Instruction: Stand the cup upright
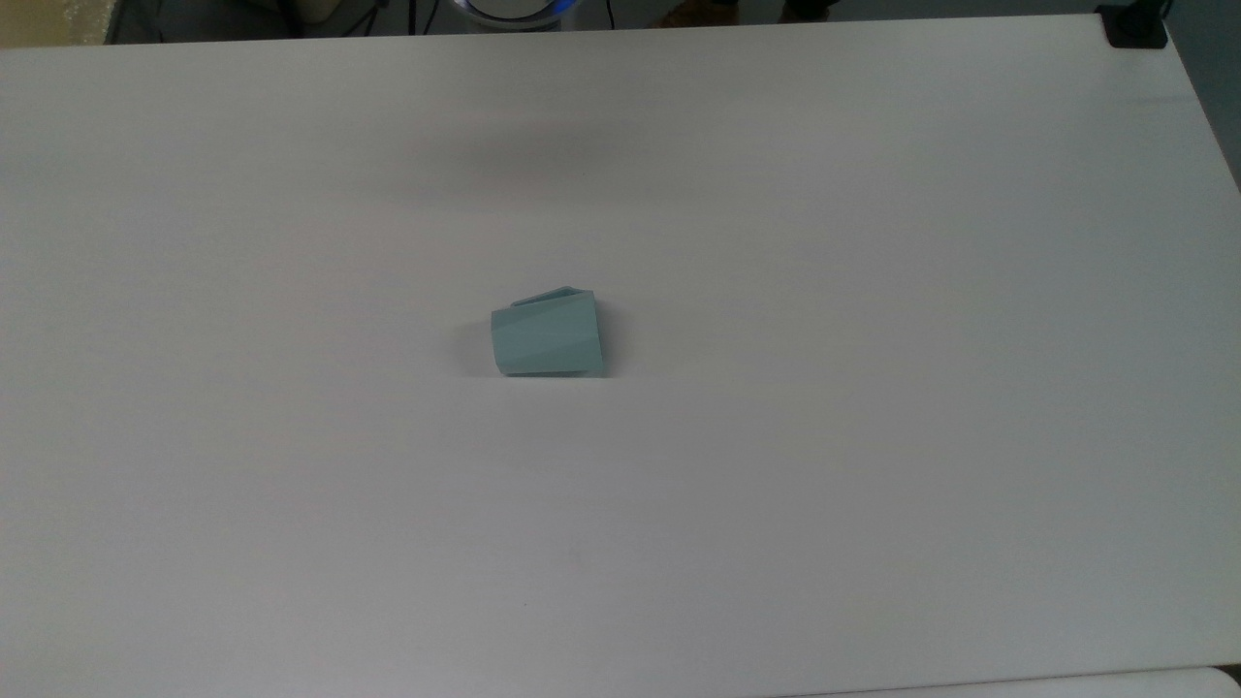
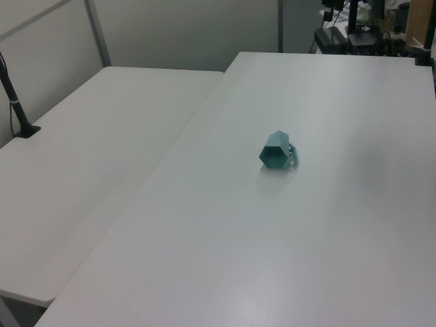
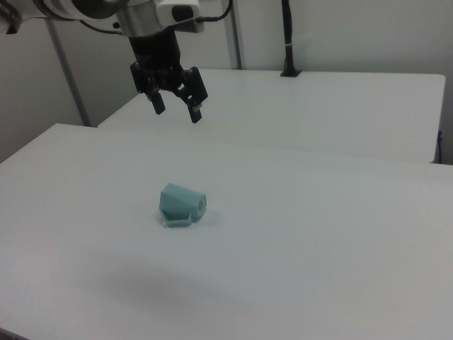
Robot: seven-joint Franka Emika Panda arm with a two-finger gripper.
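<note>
The pale teal cup (image 1: 548,334) lies on its side near the middle of the white table (image 1: 873,436). In the top view its narrower base points left and its wider rim right. In the left view the cup (image 2: 277,151) turns a hexagonal end toward the camera. In the right view the cup (image 3: 182,203) rests with a small tab flat on the table in front of it. My gripper (image 3: 176,112) hangs open in the air, above and behind the cup in the right view, with nothing between its fingers (image 3: 194,113).
A second white table (image 2: 95,143) adjoins this one. A black pole with a clamp (image 2: 19,116) stands on it. A black object (image 1: 1134,27) sits at the top view's far right corner. Dark equipment (image 2: 354,27) stands beyond the far edge.
</note>
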